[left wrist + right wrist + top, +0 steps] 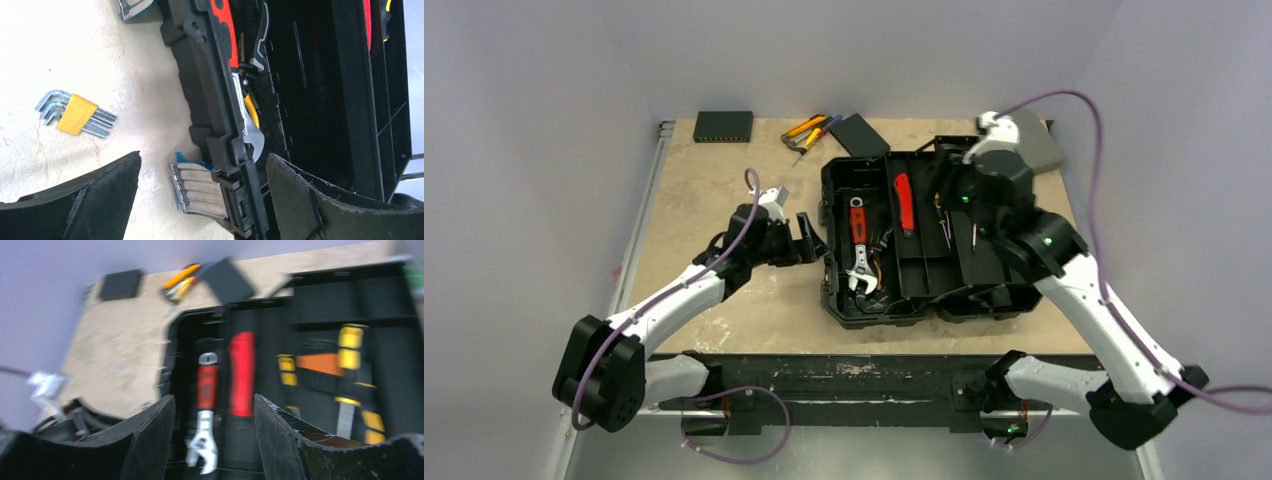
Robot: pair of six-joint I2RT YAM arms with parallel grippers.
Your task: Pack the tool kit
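The black toolbox (984, 285) lies open mid-table. A red-handled wrench (858, 250) and a red-handled tool (904, 200) rest in its left trays. My left gripper (204, 156) is open at the box's left wall, its fingers astride the rim and a ribbed latch (200, 192) with blue behind it, holding nothing. My right gripper (214, 397) hovers open over the box interior, empty, above the wrench (206, 405) and red handle (242, 375). Yellow-black tools (350, 355) sit in the right trays; this view is blurred.
A hex key set in a yellow holder (75, 115) lies on the table left of the box. At the back are yellow-handled tools (809, 130), a flat black box (723, 125), a dark rectangular piece (859, 135) and a grey case (1036, 140).
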